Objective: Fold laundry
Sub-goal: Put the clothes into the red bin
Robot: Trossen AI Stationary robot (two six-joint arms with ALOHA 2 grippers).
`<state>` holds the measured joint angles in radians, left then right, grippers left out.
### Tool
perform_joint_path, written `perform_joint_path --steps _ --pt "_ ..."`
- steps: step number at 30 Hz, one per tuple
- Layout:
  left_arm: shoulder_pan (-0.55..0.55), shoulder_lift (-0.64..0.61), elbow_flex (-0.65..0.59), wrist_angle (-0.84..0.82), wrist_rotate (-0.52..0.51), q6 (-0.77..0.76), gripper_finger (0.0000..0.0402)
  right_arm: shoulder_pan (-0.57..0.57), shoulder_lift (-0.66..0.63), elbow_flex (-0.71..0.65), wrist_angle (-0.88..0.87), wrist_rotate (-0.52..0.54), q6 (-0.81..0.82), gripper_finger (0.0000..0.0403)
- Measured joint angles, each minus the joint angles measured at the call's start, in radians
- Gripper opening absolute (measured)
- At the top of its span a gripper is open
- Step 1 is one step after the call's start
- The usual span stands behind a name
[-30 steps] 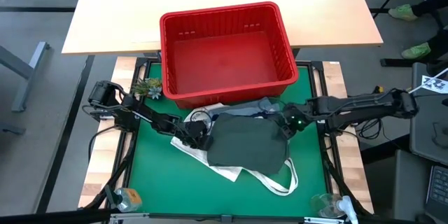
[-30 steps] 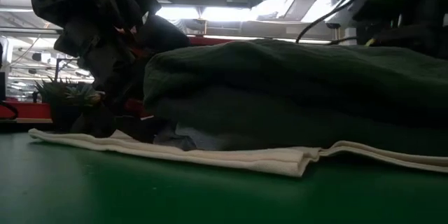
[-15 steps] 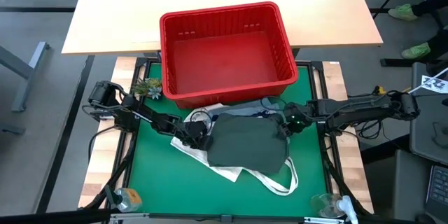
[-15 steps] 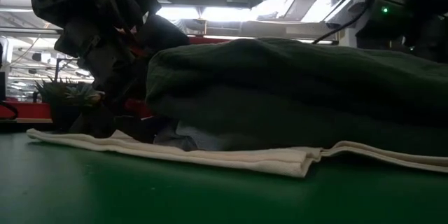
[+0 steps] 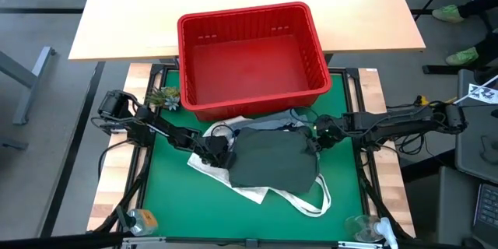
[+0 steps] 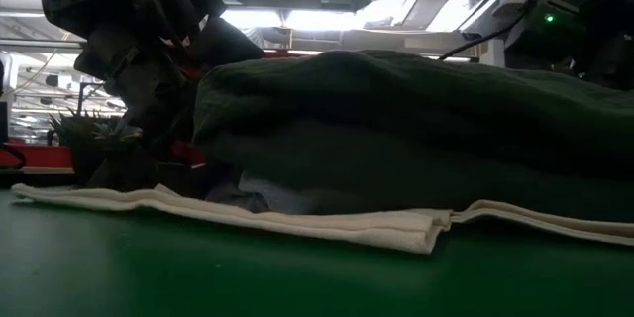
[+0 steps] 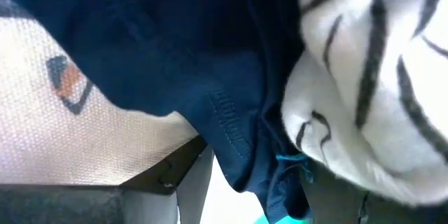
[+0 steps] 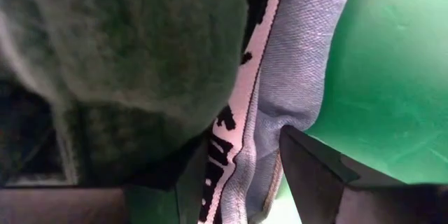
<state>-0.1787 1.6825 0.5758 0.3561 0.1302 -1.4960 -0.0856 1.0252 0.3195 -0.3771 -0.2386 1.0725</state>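
The laundry lies in one pile on the green mat. A dark olive green garment (image 5: 276, 162) is on top, light blue denim (image 5: 289, 117) shows at the far edge, and a white tote (image 5: 299, 198) lies underneath. My left gripper (image 5: 221, 149) is pushed into the pile's left side. Its open fingers stand around a hanging fold of navy cloth (image 7: 175, 42), beside a white garment with dark print (image 7: 378, 77); whether they touch it I cannot tell. My right gripper (image 5: 317, 135) is at the pile's right side, part open around the denim edge. My right gripper has the light blue denim's edge (image 8: 280, 136) between its two fingers, together with a white strip with black print (image 8: 227, 133). The fingers (image 8: 315, 175) slant down from the table's right. The green garment (image 8: 126, 42) bulges just above them. The cloth rests on the mat.
A red slotted basket (image 5: 241, 12) stands just beyond the pile, against the mat's far edge. A small plant (image 5: 163, 97) sits at the far left corner. Clear bottles (image 5: 140, 219) lie at the near corners. Bare green mat (image 5: 171, 194) shows at the near left.
My right gripper has sunk and moved a little toward the table's left, into the pile's right side, tipping steeper. The green garment and the tote's left edge have slid slightly toward the table's left.
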Motion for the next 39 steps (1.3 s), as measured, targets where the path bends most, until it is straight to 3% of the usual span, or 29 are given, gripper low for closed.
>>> perform_joint_path --steps 9,13,21,27,39 --pt "-0.001 0.0 0.0 0.012 -0.019 -0.016 0.0194 0.0 0.001 -0.001 0.029 -0.011 -0.002 0.0168" --pt "0.0 0.001 -0.001 0.063 -0.032 -0.014 0.017 0.0 0.001 -0.001 0.041 -0.016 -0.003 0.0123" --pt "0.0 0.002 -0.002 0.126 -0.008 -0.015 0.0073 -0.001 0.001 0.005 0.089 -0.069 -0.034 0.0011" --pt "0.0 0.002 -0.002 0.151 0.023 -0.022 0.0017 0.0 0.002 0.046 0.073 -0.077 -0.048 0.0024" --pt "-0.005 0.002 -0.002 0.371 0.043 -0.117 0.0023 0.0 0.001 0.176 0.085 -0.109 -0.025 0.0009"
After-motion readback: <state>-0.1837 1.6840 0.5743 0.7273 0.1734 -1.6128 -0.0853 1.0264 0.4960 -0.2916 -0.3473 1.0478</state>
